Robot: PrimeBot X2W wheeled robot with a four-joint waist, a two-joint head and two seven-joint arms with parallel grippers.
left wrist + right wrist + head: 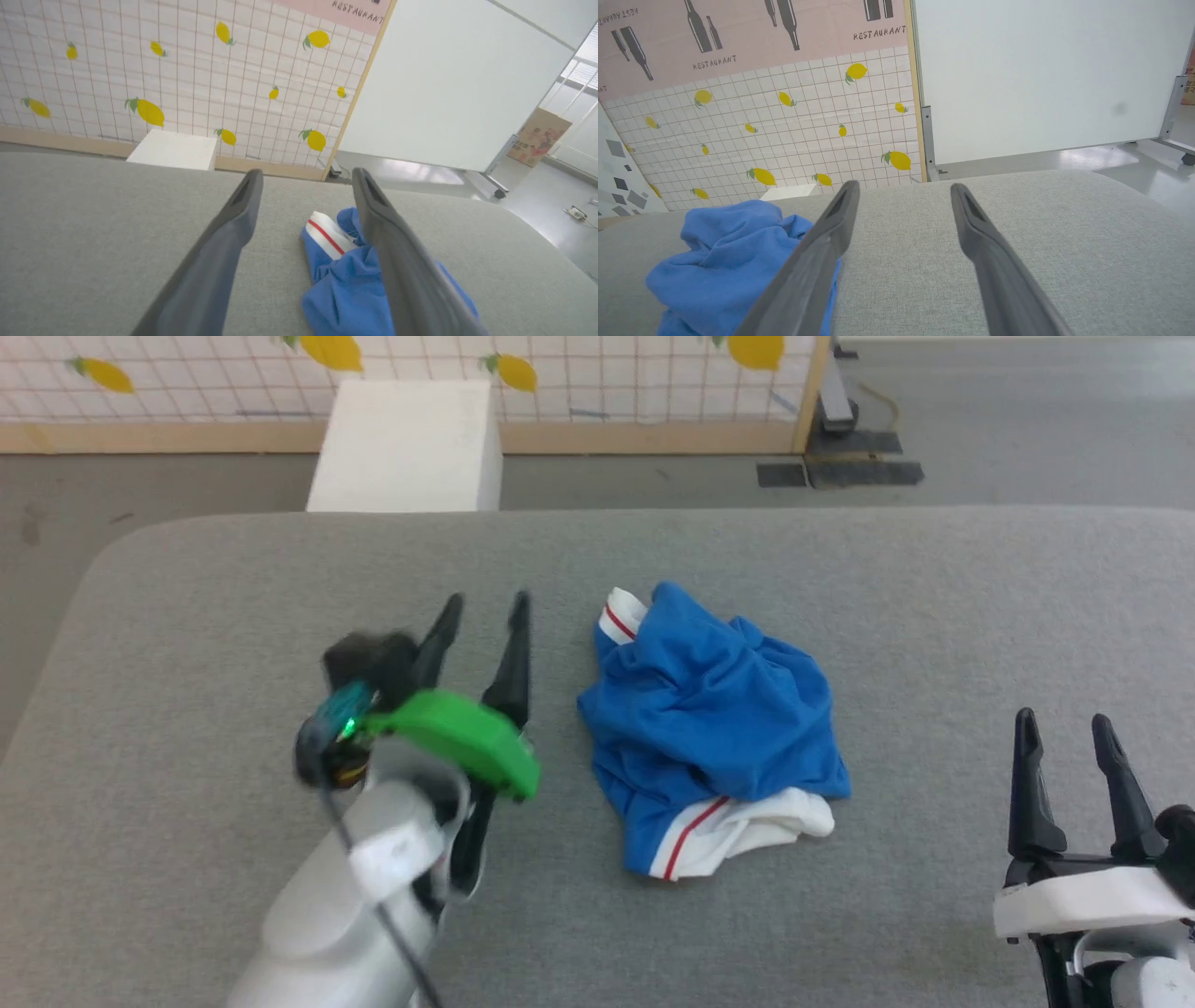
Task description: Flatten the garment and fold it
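Blue and crumpled, the T-shirt [709, 709] lies in a heap at the centre of the head frame on the grey fabric tabletop [233, 616]. White red-striped trim shows at its upper left and lower edge. At centre-left the left gripper [487, 602] is just beside it, fingers apart and empty. At lower right the right gripper [1064, 721] stands spread and empty, well apart from the shirt.
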